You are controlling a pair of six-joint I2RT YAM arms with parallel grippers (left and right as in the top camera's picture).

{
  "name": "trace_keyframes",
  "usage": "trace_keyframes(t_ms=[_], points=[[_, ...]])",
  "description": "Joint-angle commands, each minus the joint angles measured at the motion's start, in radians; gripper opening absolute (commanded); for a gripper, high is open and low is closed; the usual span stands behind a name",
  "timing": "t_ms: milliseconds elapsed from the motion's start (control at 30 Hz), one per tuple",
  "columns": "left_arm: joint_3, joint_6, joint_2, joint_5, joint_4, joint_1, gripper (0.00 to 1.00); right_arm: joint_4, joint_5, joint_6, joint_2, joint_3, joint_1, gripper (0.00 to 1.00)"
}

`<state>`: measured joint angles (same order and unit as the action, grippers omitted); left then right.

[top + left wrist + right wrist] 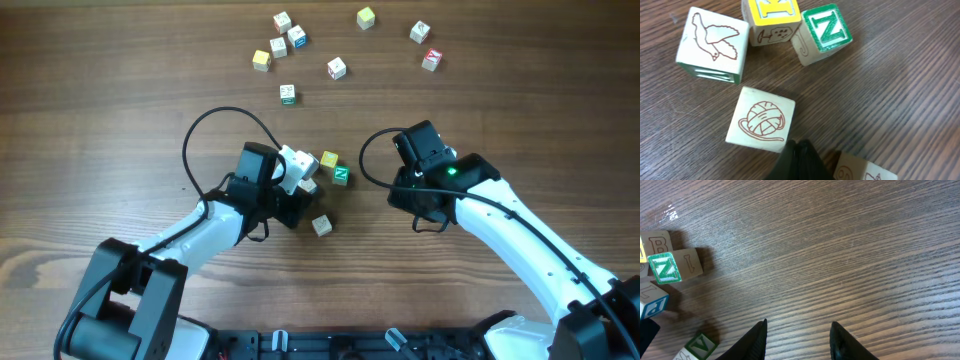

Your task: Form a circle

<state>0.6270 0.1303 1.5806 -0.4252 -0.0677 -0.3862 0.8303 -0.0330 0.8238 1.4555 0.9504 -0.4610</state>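
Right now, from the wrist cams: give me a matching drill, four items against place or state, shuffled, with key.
Things:
1. bird block
2. yarn block
3. N block
4. right claw

Place or state:
A. open above bare table
B. green letter on top
C. closest to the shut left claw
D. far left in the left wrist view

Pairs: 1-D, 2-C, 3-B, 4-A
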Motion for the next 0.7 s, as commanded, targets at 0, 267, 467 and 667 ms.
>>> trace_keyframes(t_ms=[0,267,467,667], points=[[-0.006,0.019,0.012,0.032,-0.002,-0.005,0.04,0.001,0.009,-0.012,0.011,0.003,0.003,0.41],[-0.006,0.019,0.012,0.035,-0.004,-0.005,0.04,0.001,0.008,-0.012,0.011,0.003,0.003,0.41],[-0.006,0.019,0.012,0.063,-0.014,-0.005,0.04,-0.005,0.005,-0.012,0.011,0.003,0.003,0.41],[-0.006,0.019,0.012,0.056,-0.035,-0.005,0.04,-0.013,0.006,-0.012,0.011,0.003,0.003,0.41]])
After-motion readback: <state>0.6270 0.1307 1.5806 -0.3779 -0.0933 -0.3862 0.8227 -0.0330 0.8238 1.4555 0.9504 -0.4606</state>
